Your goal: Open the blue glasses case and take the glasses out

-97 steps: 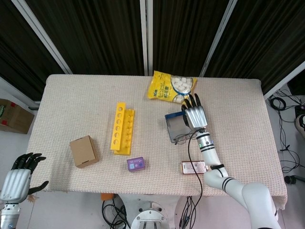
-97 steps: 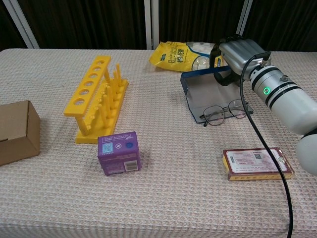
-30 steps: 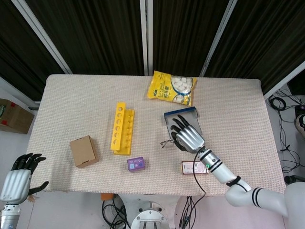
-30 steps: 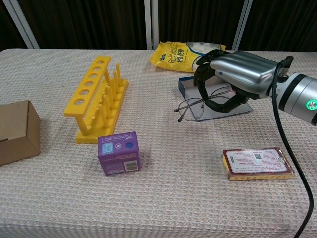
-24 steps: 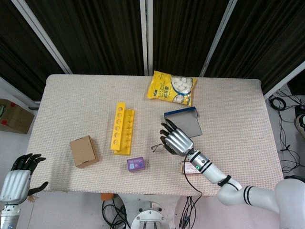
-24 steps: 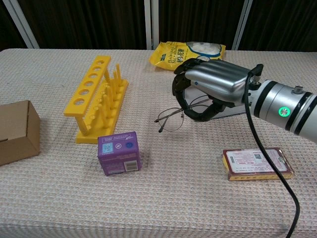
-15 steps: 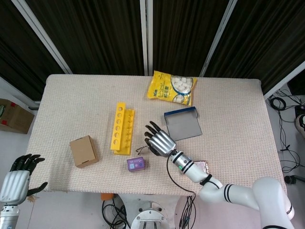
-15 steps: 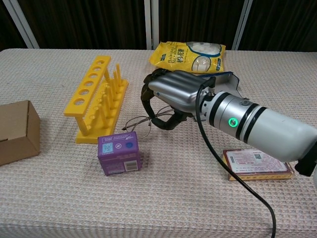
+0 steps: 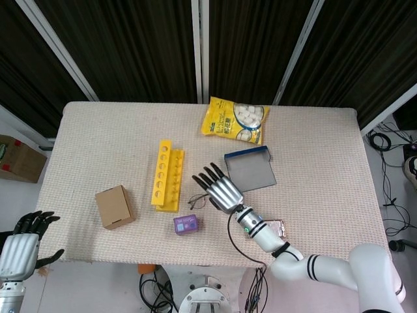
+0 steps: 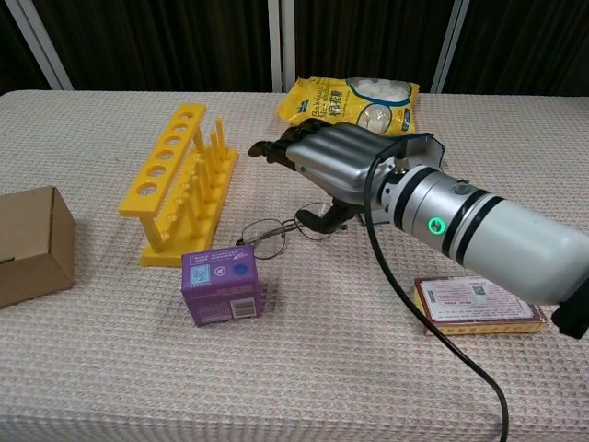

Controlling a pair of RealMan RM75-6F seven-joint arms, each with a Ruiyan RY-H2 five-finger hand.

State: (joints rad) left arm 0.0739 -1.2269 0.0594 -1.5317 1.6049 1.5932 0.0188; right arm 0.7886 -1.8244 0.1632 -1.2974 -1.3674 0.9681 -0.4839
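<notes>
Dark curtains are hanging behind the woven beige table (image 9: pixel 98 130), and at frame centre the right hand (image 10: pixel 331 161) is hovering with fingers spread wide, holding nothing, just above the glasses (image 10: pixel 262 232) lying beside the purple box (image 10: pixel 221 284). Right of them the blue glasses case (image 9: pixel 249 169) is sitting open, while the left hand (image 9: pixel 19 248) is idling empty at lower left. A careless sweep is risking snagging the thin frame.

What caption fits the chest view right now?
Right hand open above the glasses, lying on the table beside the purple box.
</notes>
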